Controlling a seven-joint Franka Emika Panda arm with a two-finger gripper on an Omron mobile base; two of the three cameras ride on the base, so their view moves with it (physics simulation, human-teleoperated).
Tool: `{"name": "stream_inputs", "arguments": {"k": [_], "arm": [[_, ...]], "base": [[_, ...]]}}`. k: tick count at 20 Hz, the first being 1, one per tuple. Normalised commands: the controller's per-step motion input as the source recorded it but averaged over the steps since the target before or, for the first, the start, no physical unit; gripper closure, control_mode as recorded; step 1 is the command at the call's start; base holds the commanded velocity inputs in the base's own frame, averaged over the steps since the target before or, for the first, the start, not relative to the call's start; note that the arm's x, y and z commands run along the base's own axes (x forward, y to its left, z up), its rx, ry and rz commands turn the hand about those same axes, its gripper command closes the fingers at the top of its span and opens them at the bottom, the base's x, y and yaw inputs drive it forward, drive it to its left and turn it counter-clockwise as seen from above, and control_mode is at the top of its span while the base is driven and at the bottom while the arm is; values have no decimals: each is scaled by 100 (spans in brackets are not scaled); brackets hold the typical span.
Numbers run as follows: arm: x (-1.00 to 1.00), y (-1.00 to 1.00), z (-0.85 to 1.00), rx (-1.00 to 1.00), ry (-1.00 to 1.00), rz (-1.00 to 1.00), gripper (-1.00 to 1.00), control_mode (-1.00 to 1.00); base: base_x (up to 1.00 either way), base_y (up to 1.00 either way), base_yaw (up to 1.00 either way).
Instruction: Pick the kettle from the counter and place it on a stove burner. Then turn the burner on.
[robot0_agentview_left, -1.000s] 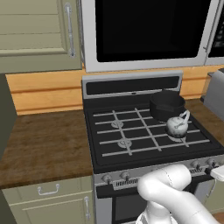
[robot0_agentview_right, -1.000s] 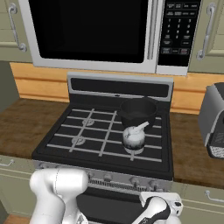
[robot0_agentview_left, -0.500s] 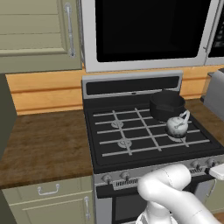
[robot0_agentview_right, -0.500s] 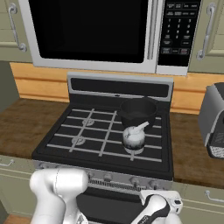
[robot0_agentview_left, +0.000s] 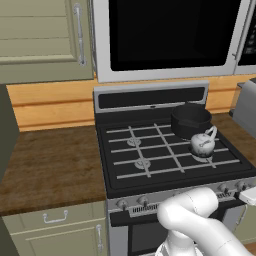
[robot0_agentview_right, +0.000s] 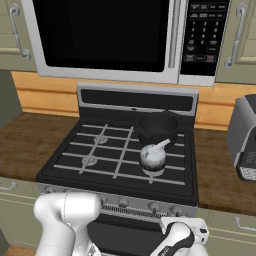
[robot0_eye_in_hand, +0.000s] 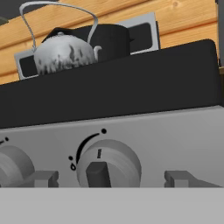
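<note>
The whitish-grey mottled kettle (robot0_agentview_left: 202, 144) (robot0_agentview_right: 153, 156) (robot0_eye_in_hand: 65, 52) stands upright on the front right stove burner of the black cooktop, just in front of the wide black pot (robot0_agentview_left: 191, 120) (robot0_agentview_right: 158, 128). My gripper (robot0_eye_in_hand: 111, 177) (robot0_agentview_right: 186, 234) is low at the stove's front panel, below the kettle. It is open, and its two fingertips (robot0_eye_in_hand: 43, 177) stand on either side of a round grey control knob (robot0_eye_in_hand: 109, 164) without touching it. The knob's pointer sits upright. The front left burner (robot0_agentview_left: 142, 163) is bare.
The wood-grain counter (robot0_agentview_left: 50, 165) (robot0_agentview_right: 20, 145) lies left of the stove, with more counter and a grey coffee machine on the right. A microwave (robot0_agentview_right: 105, 40) hangs above. A second knob (robot0_eye_in_hand: 13, 166) sits left of the gripper. My white arm (robot0_agentview_left: 195, 225) crosses the oven front.
</note>
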Motion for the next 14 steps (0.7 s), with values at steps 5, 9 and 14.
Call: {"name": "stream_inputs", "arguments": {"k": [5,9,14], "arm": [[0,0,0,0,0,0,100,-100],[0,0,0,0,0,0,100,-100],[0,0,0,-1,0,0,100,-100]], "base": [[0,0,0],[0,0,0],[0,0,0]]}}
